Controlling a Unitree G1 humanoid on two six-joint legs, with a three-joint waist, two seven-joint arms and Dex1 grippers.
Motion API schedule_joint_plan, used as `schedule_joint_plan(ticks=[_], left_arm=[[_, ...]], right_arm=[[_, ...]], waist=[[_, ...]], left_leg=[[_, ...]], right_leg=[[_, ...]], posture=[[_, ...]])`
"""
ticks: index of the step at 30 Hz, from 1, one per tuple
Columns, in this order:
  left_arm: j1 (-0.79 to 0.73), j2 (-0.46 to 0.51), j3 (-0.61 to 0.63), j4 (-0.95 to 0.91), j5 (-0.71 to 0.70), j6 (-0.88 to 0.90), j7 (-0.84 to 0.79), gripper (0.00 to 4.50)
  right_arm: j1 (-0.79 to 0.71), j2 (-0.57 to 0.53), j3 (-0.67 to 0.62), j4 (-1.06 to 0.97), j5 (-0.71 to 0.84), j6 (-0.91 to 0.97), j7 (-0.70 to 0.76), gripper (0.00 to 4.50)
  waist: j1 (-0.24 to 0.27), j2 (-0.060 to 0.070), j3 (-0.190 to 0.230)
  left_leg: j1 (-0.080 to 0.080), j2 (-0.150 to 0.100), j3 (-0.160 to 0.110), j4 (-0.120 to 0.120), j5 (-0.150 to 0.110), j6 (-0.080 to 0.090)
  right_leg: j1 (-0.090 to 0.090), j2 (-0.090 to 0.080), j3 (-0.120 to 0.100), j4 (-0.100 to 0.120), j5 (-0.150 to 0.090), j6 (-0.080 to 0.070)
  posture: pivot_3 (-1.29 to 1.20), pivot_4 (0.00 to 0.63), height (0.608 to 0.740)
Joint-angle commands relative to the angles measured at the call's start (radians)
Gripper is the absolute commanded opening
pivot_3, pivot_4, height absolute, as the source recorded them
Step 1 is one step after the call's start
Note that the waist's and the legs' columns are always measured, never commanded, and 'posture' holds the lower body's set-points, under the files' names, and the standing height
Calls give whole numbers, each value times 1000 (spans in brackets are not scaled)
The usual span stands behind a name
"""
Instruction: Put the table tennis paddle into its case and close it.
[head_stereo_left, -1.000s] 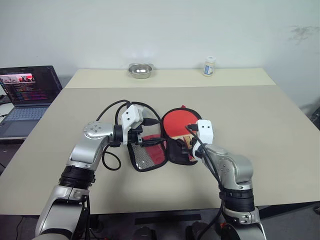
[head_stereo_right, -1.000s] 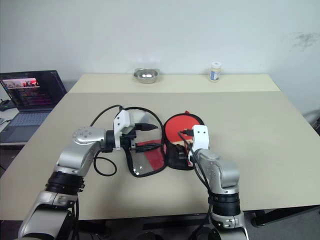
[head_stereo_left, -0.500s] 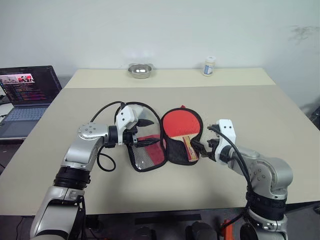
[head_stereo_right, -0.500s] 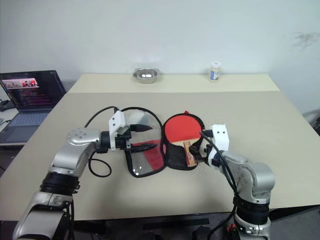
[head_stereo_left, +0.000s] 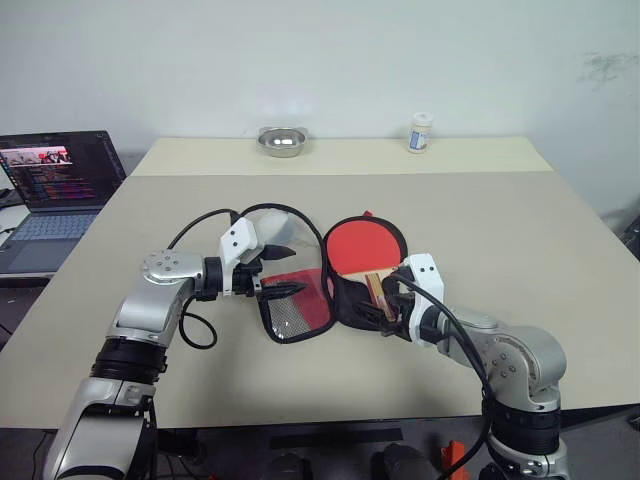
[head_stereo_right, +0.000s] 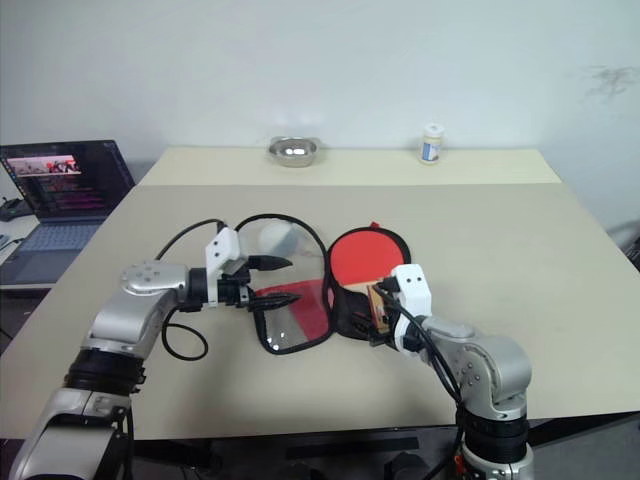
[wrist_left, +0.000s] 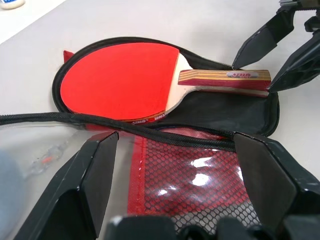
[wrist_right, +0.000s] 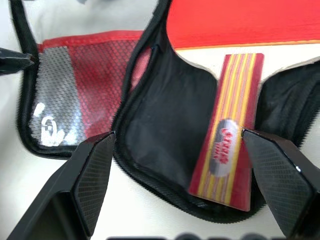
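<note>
We read this as the point between the 2 parts of the task: the table tennis paddle (head_stereo_left: 364, 250) already lies in the open case (head_stereo_left: 330, 285), so what remains is the closing. The case is spread flat like a book near the middle of the table (head_stereo_left: 560, 260), somewhat toward its near edge. The paddle's red face rests on the black right half, and the striped handle points toward that near edge, inside the zipper edging. The left half, red with mesh and a clear window, lies opened out flat beside it. Our left gripper (head_stereo_left: 281, 271) hovers with its fingers (wrist_left: 95, 165) spread wide over the outer side of that left flap, gripping nothing. Our right gripper (head_stereo_right: 378, 322) sits just at the handle end of the paddle, jaws also wide apart and empty. In our judgement the next move calls for the left gripper to catch the flap's free edge and fold it over the paddle. The right can steady the black half meanwhile. We cannot tell where the zipper pull sits.
</note>
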Motion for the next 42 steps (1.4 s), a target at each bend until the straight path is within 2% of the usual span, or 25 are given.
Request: schedule_joint_plan(ticks=[1, 10, 13, 15, 19, 22, 25, 27, 34, 39, 42], left_arm=[[-9, 8, 26, -26, -4, -9, 9, 3977], [-16, 4, 22, -23, -1, -13, 10, 3977], [-11, 16, 30, -24, -4, -1, 11, 3977], [2, 37, 40, -28, -8, 7, 4, 3977], [35, 87, 61, -37, -19, 26, -13, 3977], [74, 130, 86, -36, -21, 30, -23, 3977], [125, 169, 110, -54, -38, 50, -46, 3331], [170, 203, 125, -67, -43, 63, -69, 2701], [244, 299, 126, 31, 29, -6, -79, 50], [185, 261, 104, 132, 76, -56, -26, 16], [103, 162, 60, 194, 101, -68, 9, 16]], right_arm=[[2, -18, 14, -12, -2, -41, 9, 4416], [5, -12, 28, -21, 6, -50, 11, 4416], [-9, -66, 18, -45, 22, -79, 53, 4416], [-26, -150, 3, -88, 70, -97, 139, 4416], [-54, -389, -24, -158, 157, -190, 361, 4416], [-77, -543, -106, -174, 232, -257, 509, 4416], [-75, -639, -155, -167, 281, -293, 578, 4466], [-66, -684, -174, -162, 302, -311, 608, 4466], [-39, -748, -183, -159, 327, -380, 639, 4466], [-20, -776, -180, -170, 348, -417, 654, 4466], [-7, -793, -178, -172, 352, -435, 657, 4466]], waist=[[0, 0, 0], [0, 0, 0], [0, 0, 0], [0, -1, 0], [-1, -2, 1], [-1, -4, 4], [0, -7, 5], [0, -8, 6], [3, -10, 7], [5, -10, 7], [15, -11, 7]], left_leg=[[0, 0, 0, 0, 0, 0], [0, 0, 0, 0, 0, 0], [0, 0, 0, 0, 0, 0], [0, 0, 0, 0, 0, 0], [0, 0, 0, 0, 0, 0], [0, 0, 0, 0, 0, 0], [0, 1, -1, -1, 0, 0], [0, 1, -1, -1, 0, 0], [0, 2, -1, 0, 0, 0], [0, 2, -1, 0, 0, 0], [0, 1, -1, 0, 0, 0]], right_leg=[[0, 0, 0, 0, 0, 0], [0, 0, 0, 0, 0, 0], [0, 0, 0, 0, 0, 0], [0, 0, 0, 0, 0, 0], [0, 0, 0, -1, 0, 0], [0, 0, -1, -1, 0, 0], [0, 0, -2, -1, -1, 0], [0, 0, -2, -1, -1, 0], [0, -1, -2, -1, -1, -1], [0, -1, -3, -1, -1, -1], [1, -2, -4, -1, -1, -1]], posture=[[0, 150, 740], [0, 150, 740], [0, 150, 740], [0, 150, 740], [0, 150, 740], [0, 150, 740], [0, 150, 740], [0, 150, 740], [0, 150, 740], [0, 150, 740], [0, 150, 740]])
